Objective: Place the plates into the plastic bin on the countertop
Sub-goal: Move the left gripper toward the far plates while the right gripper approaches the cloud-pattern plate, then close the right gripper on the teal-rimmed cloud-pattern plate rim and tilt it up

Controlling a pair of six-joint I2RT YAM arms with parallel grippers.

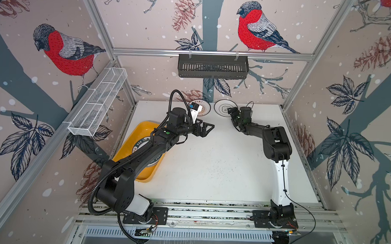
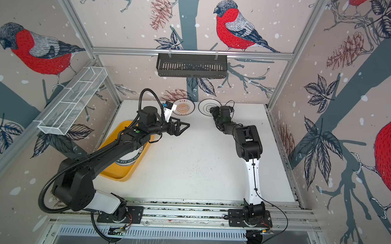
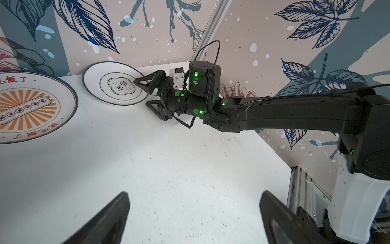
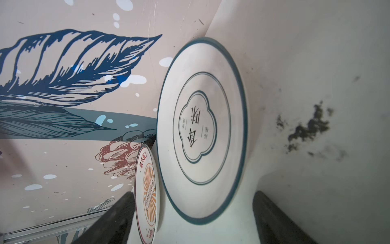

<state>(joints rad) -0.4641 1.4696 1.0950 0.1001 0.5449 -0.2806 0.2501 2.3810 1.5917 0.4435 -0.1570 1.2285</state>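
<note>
Two white plates lie side by side at the back edge of the countertop [image 1: 210,168]: the emblem plate [image 3: 115,83], thin dark rim, and the sunburst plate [image 3: 31,107], orange-rayed. The right gripper [image 3: 141,92], jaws apart, hovers at the emblem plate's edge. A dark-lettered plate [image 1: 141,145] sits in the yellow plastic bin [image 1: 145,177]; the left gripper [image 1: 209,131] hangs wide open mid-counter.

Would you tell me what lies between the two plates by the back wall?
Only a narrow strip of bare countertop separates sunburst plate and emblem plate, clearest in the left wrist view.
</note>
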